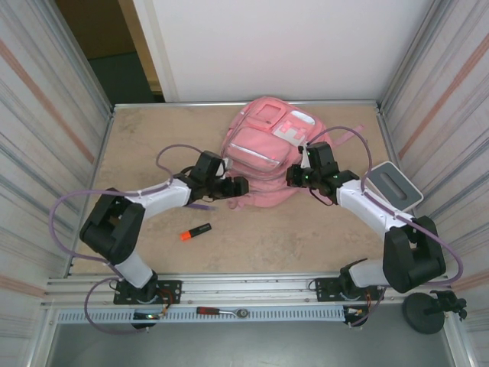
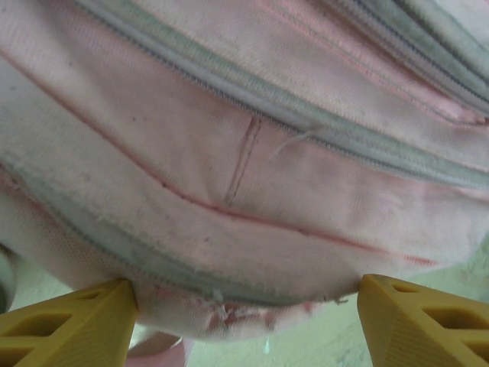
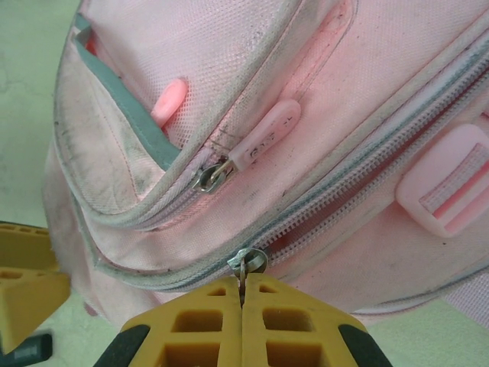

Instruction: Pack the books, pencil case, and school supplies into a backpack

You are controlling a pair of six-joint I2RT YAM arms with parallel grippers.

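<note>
The left gripper [image 1: 240, 186] reaches us from the top view held a little above the table [image 1: 153, 138], its tip against the near left edge of the pink backpack [image 1: 263, 145]. The right gripper [image 1: 293, 177] meets the same bag from the other side, at its near right edge. The backpack lies flat toward the far middle of the table. An orange-and-black marker [image 1: 195, 230] lies on the bare surface nearer to us, well apart from the bag, and a grey-white box [image 1: 393, 183] sits by the right wall.

From the left wrist we see its two yellow fingers [image 2: 69, 325] standing wide apart, holding nothing. The bag's lower edge, with its grey zip lines, hangs between and just above their tips.

From the right wrist we see the yellow fingers [image 3: 206, 321] pressed together, pinching the metal zipper pull [image 3: 246, 262] of a long zip on the bag. A pink pull tab [image 3: 267, 134] hangs from another zip just above.
</note>
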